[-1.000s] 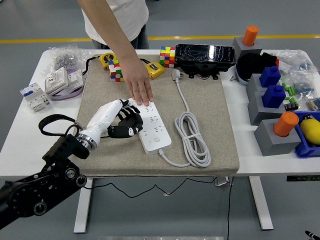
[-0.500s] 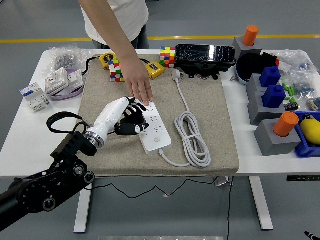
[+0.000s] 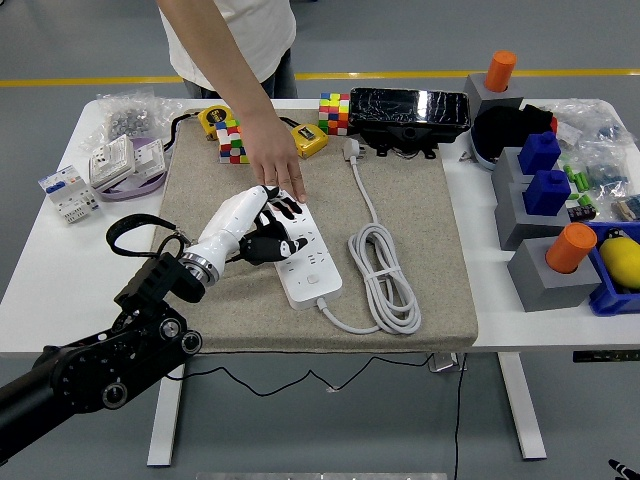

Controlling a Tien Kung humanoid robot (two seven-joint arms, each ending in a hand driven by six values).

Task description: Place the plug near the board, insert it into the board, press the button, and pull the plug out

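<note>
A white power strip board [image 3: 315, 265] lies on the beige mat [image 3: 425, 200], a bit left of the mat's middle. Its white cable [image 3: 385, 275] lies coiled to its right and runs up to a white plug [image 3: 352, 150] lying loose at the mat's far edge. My left hand [image 3: 272, 232] lies over the board's left side, black fingers loosely spread on its sockets, holding nothing that I can see. A person's hand [image 3: 280, 172] presses flat on the board's far end, just above my fingers. My right hand is out of view.
Colour cubes [image 3: 232, 142], a yellow tape measure [image 3: 308, 140] and a black box [image 3: 410, 108] stand along the mat's far edge. White switch parts [image 3: 70, 190] lie at the left. Grey and blue blocks with orange cylinders [image 3: 570, 250] stand at the right.
My left arm has moved up and to the right, bringing the hand further onto the board. The person's hand has stayed on the board's far end.
</note>
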